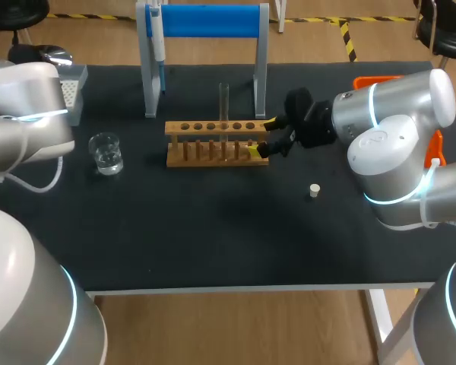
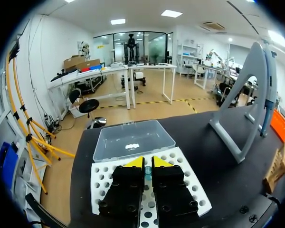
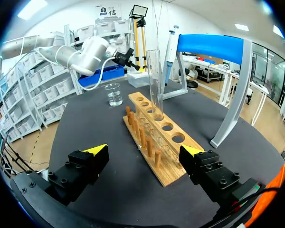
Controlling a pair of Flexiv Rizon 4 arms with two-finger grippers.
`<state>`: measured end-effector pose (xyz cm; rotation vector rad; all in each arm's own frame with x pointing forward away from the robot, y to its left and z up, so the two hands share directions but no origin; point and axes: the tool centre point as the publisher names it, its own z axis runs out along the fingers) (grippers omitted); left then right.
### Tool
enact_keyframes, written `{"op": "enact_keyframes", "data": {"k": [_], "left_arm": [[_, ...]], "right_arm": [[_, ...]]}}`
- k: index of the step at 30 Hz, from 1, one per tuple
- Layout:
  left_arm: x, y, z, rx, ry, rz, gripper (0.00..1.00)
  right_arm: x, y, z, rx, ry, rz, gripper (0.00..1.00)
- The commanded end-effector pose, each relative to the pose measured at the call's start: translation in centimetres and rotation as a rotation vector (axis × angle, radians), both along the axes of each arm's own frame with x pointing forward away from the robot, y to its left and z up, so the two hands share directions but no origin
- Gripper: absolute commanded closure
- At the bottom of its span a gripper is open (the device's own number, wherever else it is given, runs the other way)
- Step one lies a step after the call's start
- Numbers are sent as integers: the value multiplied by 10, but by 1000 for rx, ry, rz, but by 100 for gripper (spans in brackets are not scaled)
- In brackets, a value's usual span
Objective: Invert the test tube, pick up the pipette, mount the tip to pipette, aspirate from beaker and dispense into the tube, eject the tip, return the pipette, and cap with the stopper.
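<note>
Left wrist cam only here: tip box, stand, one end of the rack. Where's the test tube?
Observer: The test tube stands upright in a hole of the wooden rack.
Operator: Right arm?
Observer: The right gripper is at the rack's right end, its fingers open, one on each side of that end, clear of the tube.
Operator: Stopper?
Observer: The stopper lies on the table, in front of the rack and to its right, apart from it.
</note>
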<state>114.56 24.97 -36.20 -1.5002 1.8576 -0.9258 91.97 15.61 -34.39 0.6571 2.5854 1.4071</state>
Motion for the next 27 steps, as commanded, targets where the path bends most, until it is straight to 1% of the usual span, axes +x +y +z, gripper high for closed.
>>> {"op": "enact_keyframes", "data": {"k": [1,7,27], "left_arm": [[-5,-1,6,5,-4,2,100],[-6,-2,19,30,-23,-6,100],[-7,-5,41,69,-64,-4,100]], "right_arm": [[0,0,0,-1,0,0,0],[0,0,0,-1,0,0,0],[0,0,0,-1,0,0,0]]}}
